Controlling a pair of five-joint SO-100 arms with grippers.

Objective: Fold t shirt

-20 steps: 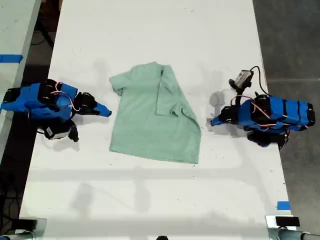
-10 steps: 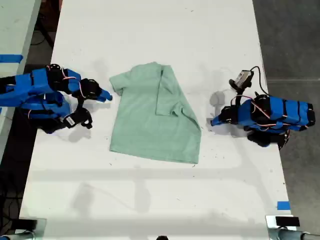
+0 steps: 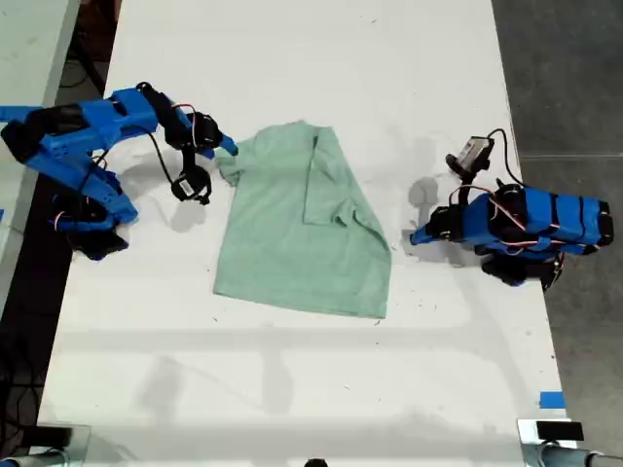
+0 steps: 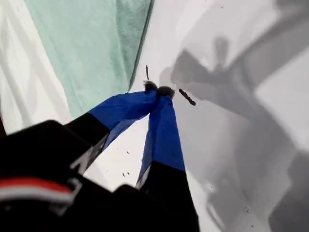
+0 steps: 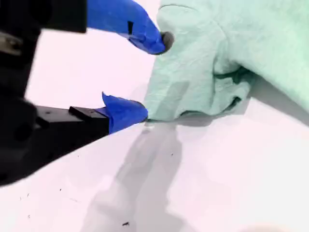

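Reaching – my second tool agape, t shirt sleeve

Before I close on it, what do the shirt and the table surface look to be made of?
The t shirt looks like soft matte knit, probably cotton: it creases and bunches at the sleeve. The table looks hard, smooth white laminate or painted board, with a faint sheen and small scuffs; exact material unclear.

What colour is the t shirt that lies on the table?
The t shirt is a plain pale mint green, shown best in the exterior view.
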